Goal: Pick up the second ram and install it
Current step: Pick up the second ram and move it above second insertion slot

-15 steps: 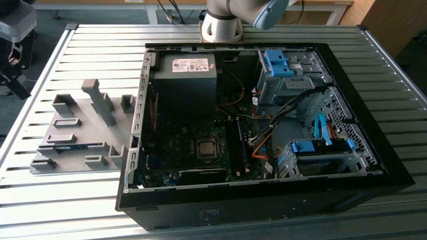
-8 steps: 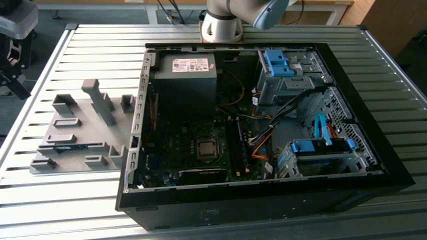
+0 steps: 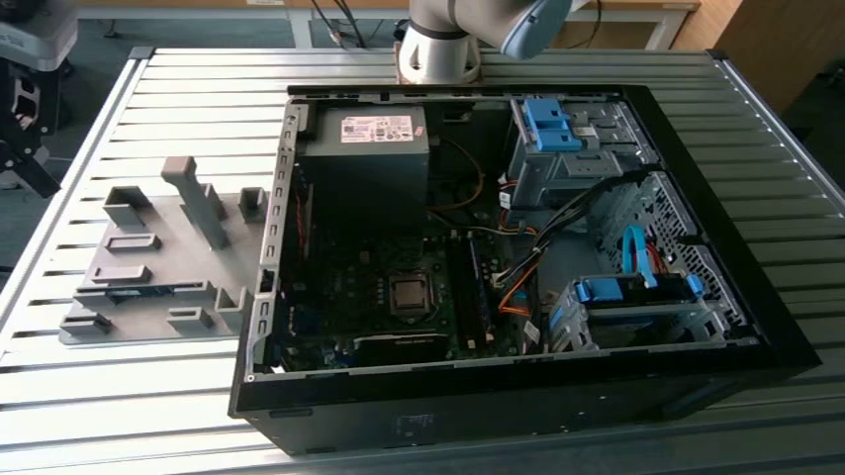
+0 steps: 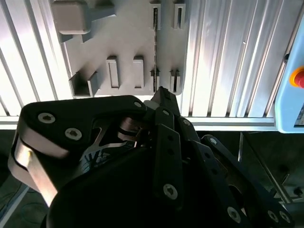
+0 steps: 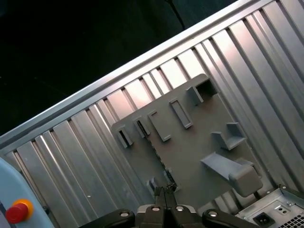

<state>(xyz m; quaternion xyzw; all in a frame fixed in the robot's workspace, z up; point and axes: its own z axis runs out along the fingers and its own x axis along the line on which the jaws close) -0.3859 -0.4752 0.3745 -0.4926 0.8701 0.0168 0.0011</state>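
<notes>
pincer (image 5: 164,198) is hanging over the grey fixture (image 4: 123,38), tips pressed together, gripping nothing. second ram (image 4: 155,47) is sitting edge-up in its slots

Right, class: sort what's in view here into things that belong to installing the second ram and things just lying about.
Belongs to the job: second ram, on edge in the grey fixture; gripper, shut, above it; memory slots.
Just there: power supply; blue drive cage; red button.

Black gripper (image 5: 164,194), grey fixture plate (image 5: 202,135), ribbed silver table (image 5: 90,164).
</notes>
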